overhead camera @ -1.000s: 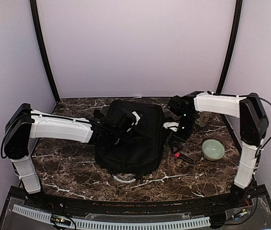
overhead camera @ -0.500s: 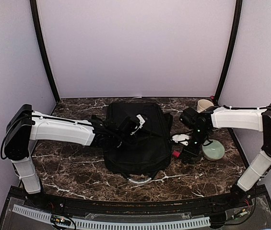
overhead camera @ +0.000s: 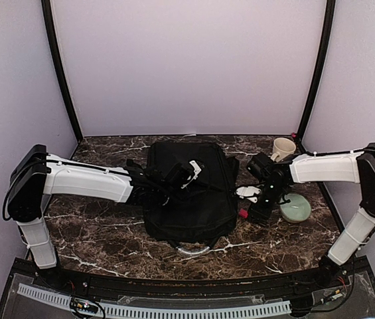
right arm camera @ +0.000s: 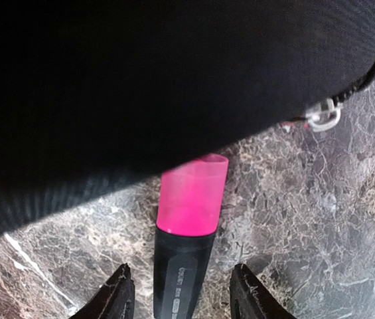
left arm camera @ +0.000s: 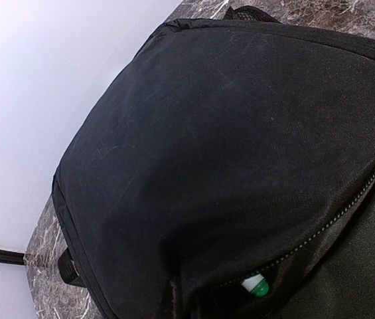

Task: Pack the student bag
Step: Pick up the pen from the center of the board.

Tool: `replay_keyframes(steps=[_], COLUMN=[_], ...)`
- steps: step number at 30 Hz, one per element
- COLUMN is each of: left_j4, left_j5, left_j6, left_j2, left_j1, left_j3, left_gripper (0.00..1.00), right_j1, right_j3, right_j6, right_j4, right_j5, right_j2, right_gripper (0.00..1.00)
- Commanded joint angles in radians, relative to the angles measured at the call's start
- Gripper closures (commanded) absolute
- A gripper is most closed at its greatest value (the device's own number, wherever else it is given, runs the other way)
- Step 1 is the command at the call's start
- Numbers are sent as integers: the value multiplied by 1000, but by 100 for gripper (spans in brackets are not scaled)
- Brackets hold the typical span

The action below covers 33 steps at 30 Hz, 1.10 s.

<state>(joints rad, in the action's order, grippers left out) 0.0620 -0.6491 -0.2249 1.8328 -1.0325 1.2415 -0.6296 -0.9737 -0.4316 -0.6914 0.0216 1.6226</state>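
At the middle of the table (overhead camera: 94, 229) lies the bag (overhead camera: 190, 199); my left arm stretches low across it, left gripper (overhead camera: 186, 174) pinched closed, on what I cannot tell; only the left wrist view shows a green-white tip (left arm camera: 256, 286) at the zip; only the right wrist view shows the right gripper (right arm camera: 182, 292), fingers (right arm camera: 117, 296) parted astride a pink marker (right arm camera: 188, 212), not touching it.

The student bag (overhead camera: 187, 199) has slid a little toward 3 o'clock, dragged by the left gripper (overhead camera: 188, 169) pinching its fabric. The right arm (overhead camera: 323, 168) has stretched out flat, carrying the right gripper (right arm camera: 180, 282) toward 4 o'clock. Its jaws have narrowed astride a pink highlighter (right arm camera: 190, 199) without touching it. A cream mug (overhead camera: 283, 147) is now uncovered.
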Motion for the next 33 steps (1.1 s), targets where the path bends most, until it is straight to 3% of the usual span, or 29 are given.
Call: replay_keyframes(steps=[1,8,14,22,33], left_j4=[-11,-11,-9,7,66], left_j5=[5,3,0,14,149], left_j6=[10,12,12,39,155], left_j2=[-1,0,2,-1,6], left_j1=[-5,-5,-5,-6,-3], left_j3=[35,34,36,48,84], left_gripper=[100,100,100,100,100], right_j1=[-10,-9,-7,4,-9], right_j3=[13,35,25,-19,-131], right_j6=[7,20,36,52,27], right_j4=[12,19,20,-45,-107], right_j5=[13,20,12,-36,284], right_j2=[31,71,84,-50,-164], right_gripper=[51,59,73,80,82])
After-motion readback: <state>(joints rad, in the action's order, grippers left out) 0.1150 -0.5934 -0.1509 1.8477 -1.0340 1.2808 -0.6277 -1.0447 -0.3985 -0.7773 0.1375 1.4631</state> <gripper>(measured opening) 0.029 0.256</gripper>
